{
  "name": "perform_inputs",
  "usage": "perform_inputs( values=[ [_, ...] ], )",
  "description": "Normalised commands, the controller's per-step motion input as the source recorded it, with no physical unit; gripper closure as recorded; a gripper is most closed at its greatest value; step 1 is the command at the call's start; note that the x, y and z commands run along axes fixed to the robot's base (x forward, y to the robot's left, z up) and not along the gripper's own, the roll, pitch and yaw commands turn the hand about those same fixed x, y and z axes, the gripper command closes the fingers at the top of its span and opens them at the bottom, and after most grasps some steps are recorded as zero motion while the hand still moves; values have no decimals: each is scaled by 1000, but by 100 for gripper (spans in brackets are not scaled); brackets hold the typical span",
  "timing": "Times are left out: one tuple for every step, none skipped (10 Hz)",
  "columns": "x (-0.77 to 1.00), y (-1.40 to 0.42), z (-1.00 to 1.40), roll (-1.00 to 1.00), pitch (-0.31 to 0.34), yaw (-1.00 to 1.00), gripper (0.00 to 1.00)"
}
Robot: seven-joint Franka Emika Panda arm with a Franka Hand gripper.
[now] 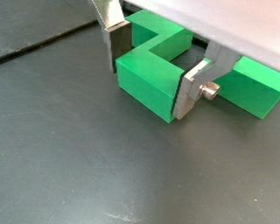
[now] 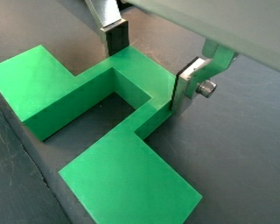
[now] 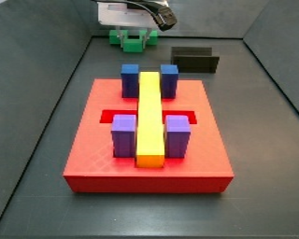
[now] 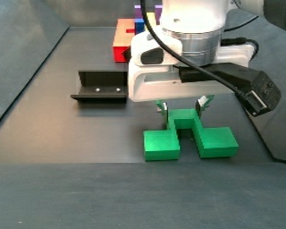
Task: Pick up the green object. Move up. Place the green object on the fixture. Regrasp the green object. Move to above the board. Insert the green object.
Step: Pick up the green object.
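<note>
My gripper [image 4: 185,113] is down at the floor w/ both fingers [image 1: 188,96] straddling the cross-bar of the green object [image 4: 189,139], pads right against its sides (clenched on it, as far as both wrist views show). The piece lies flat on the dark floor, legs pointing away from the fixture [image 4: 101,86]. The fixture stands apart from it, and the red board [image 3: 149,166] w/ its yellow bar [image 3: 151,117] is further off.
</note>
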Motion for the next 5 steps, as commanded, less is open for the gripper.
perform_inputs(
  values=[
    [0,0,0,0,0,0,100],
    [0,0,0,0,0,0,100],
    [0,0,0,0,0,0,100],
    [0,0,0,0,0,0,100],
    [0,0,0,0,0,0,100]
  ],
)
